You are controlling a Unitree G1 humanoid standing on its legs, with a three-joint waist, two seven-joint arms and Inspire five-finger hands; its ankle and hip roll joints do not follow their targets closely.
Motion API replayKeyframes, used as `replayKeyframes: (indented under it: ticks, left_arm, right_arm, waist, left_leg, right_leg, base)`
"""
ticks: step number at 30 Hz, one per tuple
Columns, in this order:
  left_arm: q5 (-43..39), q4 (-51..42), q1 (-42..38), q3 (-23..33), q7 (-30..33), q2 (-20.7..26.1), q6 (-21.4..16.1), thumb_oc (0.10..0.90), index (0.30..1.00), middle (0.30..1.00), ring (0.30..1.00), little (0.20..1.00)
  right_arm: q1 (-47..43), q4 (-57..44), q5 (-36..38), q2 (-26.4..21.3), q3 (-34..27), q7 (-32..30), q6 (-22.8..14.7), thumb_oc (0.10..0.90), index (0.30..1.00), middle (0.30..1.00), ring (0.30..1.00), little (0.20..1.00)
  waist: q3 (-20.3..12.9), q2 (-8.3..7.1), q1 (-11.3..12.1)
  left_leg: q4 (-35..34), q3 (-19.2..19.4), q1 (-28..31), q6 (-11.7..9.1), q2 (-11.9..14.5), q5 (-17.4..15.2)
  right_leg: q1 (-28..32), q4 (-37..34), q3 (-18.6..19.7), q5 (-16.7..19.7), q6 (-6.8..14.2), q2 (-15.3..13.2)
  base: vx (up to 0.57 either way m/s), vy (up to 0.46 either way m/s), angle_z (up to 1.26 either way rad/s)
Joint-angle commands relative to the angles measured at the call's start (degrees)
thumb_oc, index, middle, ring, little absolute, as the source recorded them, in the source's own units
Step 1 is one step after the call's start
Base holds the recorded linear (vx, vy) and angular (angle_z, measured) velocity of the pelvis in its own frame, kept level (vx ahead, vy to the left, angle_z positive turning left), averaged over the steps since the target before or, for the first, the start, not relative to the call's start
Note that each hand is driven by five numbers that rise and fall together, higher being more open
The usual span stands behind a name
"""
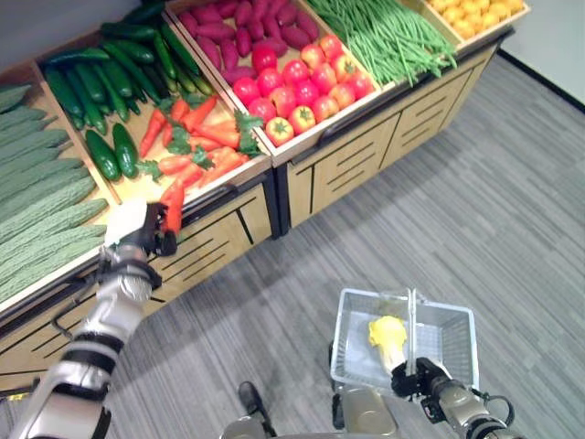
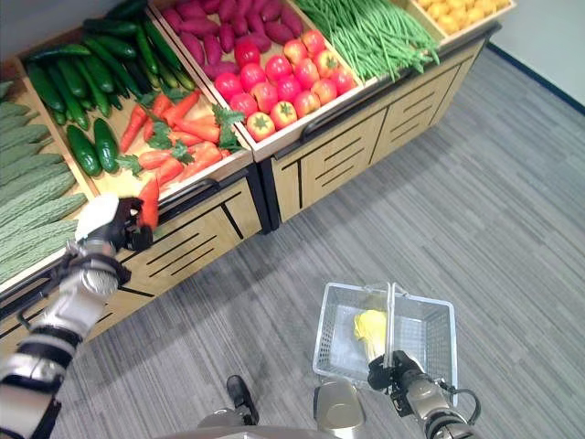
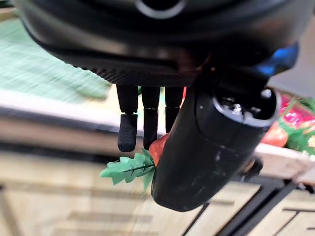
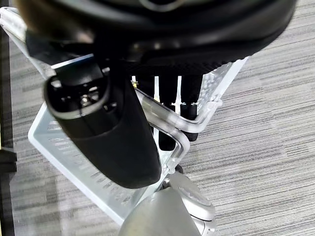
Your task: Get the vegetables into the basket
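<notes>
My left hand (image 1: 137, 233) is at the front edge of the carrot crate, shut on an orange carrot (image 1: 173, 207) that stands up from its grip. In the left wrist view the carrot (image 3: 158, 146) with its green leaves sits between the thumb and the curled fingers (image 3: 128, 132). More carrots (image 1: 196, 137) lie in the crate behind it. My right hand (image 1: 416, 377) is low at the right, shut on the handle of the light grey plastic basket (image 1: 355, 315). Its fingers wrap the handle (image 4: 167, 118) in the right wrist view. A yellow-green vegetable (image 1: 387, 331) lies in the basket.
The wooden stand (image 1: 347, 165) carries crates of bitter gourds (image 1: 41, 197), cucumbers (image 1: 101, 82), tomatoes (image 1: 302, 87), purple sweet potatoes (image 1: 233, 23), green beans (image 1: 388, 37) and yellow fruit (image 1: 475, 14). Grey carpet (image 1: 475, 210) stretches to the right of the stand.
</notes>
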Motion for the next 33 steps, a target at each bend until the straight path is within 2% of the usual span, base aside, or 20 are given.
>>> replayKeyframes:
  ticks: [1,6,9,14,15,18,20,23,33]
  left_arm:
    - [3.07,-2.4,-2.29,7.01,2.73,2.2,-0.97,0.4,0.3,0.3,0.3,0.3]
    - [3.8,-6.47,1.74,10.04,2.37,0.93,-1.02,0.4,0.3,0.3,0.3,0.3]
    - [3.34,-12.16,5.35,12.17,2.08,-0.98,-1.79,0.4,0.3,0.3,0.3,0.3]
    - [0.83,-19.99,10.77,15.24,1.76,-4.62,-4.19,0.4,0.3,0.3,0.3,0.3]
    - [-2.21,-22.97,12.16,15.78,1.59,-6.64,-5.88,0.4,0.3,0.3,0.3,0.3]
    - [-3.25,-25.72,13.99,16.51,1.01,-7.47,-6.48,0.4,0.3,0.3,0.3,0.3]
    - [-6.71,-29.57,15.64,16.69,0.14,-9.18,-8.42,0.4,0.3,0.3,0.3,0.3]
    - [-10.23,-33.97,17.72,17.26,-1.86,-9.92,-10.39,0.4,0.3,0.3,0.3,0.3]
    - [-14.27,-41.43,19.38,17.39,-3.22,-9.14,-12.53,0.4,0.3,0.3,0.3,0.3]
  right_arm:
    - [4.68,2.59,-3.91,-0.61,-0.05,0.09,1.26,0.4,0.3,0.3,0.3,0.3]
    - [5.17,3.54,-4.95,0.09,-0.69,0.21,1.73,0.4,0.3,0.3,0.3,0.3]
    - [5.38,3.95,-4.96,0.51,-1.53,0.03,2.01,0.4,0.3,0.3,0.3,0.3]
    - [5.46,3.68,-4.37,1.16,-2.64,-0.32,1.84,0.4,0.3,0.3,0.3,0.3]
    - [5.33,3.63,-4.29,1.53,-2.88,-0.37,1.75,0.4,0.3,0.3,0.3,0.3]
    - [5.22,3.53,-4.14,1.6,-3.07,-0.54,1.53,0.4,0.3,0.3,0.3,0.3]
    - [5.01,3.33,-3.72,1.98,-3.29,-0.94,1.17,0.4,0.3,0.3,0.3,0.3]
    - [5.57,3.31,-3.23,2.09,-3.61,-1.01,0.71,0.4,0.3,0.3,0.3,0.3]
    - [6.29,2.83,-1.65,2.03,-4.12,-2.31,-0.58,0.4,0.3,0.3,0.3,0.3]
  waist:
    - [-6.06,-1.65,0.7]
    - [-7.27,-2.13,1.28]
    - [-7.99,-2.38,1.81]
    - [-8.96,-2.71,2.64]
    - [-9.2,-2.94,2.95]
    - [-9.38,-3.01,3.19]
    - [-9.57,-3.23,3.64]
    - [-9.6,-3.46,3.8]
    - [-9.42,-4.09,3.89]
  left_leg:
    - [0.3,-2.2,2.91,-0.15,-3.52,-2.55]
    - [0.3,-2.64,4.43,0.49,-4.17,-3.4]
    - [0.3,-2.83,5.23,0.98,-4.58,-3.9]
    - [0.3,-3.35,5.98,1.63,-5.15,-4.4]
    - [0.3,-3.59,6.37,1.84,-5.36,-4.56]
    - [0.3,-3.92,6.72,2.04,-5.46,-4.73]
    - [0.3,-4.35,7.15,2.3,-5.66,-4.89]
    - [0.3,-4.53,7.55,2.46,-5.73,-5.06]
    - [0.3,-5.16,7.94,2.93,-5.79,-5.37]
  right_leg:
    - [2.19,1.07,-0.48,-3.05,4.91,-1.5]
    - [3.86,1.25,-0.59,-3.38,5.22,-1.76]
    - [4.77,1.33,-0.63,-3.45,5.43,-2.03]
    - [5.7,1.75,-0.76,-3.61,5.73,-2.53]
    - [6.05,2.0,-0.91,-3.61,5.77,-2.73]
    - [6.53,2.28,-1.17,-3.8,5.83,-2.91]
    - [7.11,2.62,-1.55,-3.98,5.79,-3.05]
    - [7.68,2.63,-1.91,-4.08,5.84,-3.15]
    - [8.43,2.73,-2.14,-3.77,6.24,-3.65]
  base:
    - [0.02,0.011,0.07]
    - [0.01,0.022,0.09]
    - [-0.01,0.022,0.09]
    - [-0.03,0.021,0.06]
    - [-0.03,0.014,0.02]
    - [-0.02,0.011,0.04]
    - [-0.03,0.01,0.05]
    - [-0.02,0.009,0.11]
    - [-0.01,0.002,0.04]
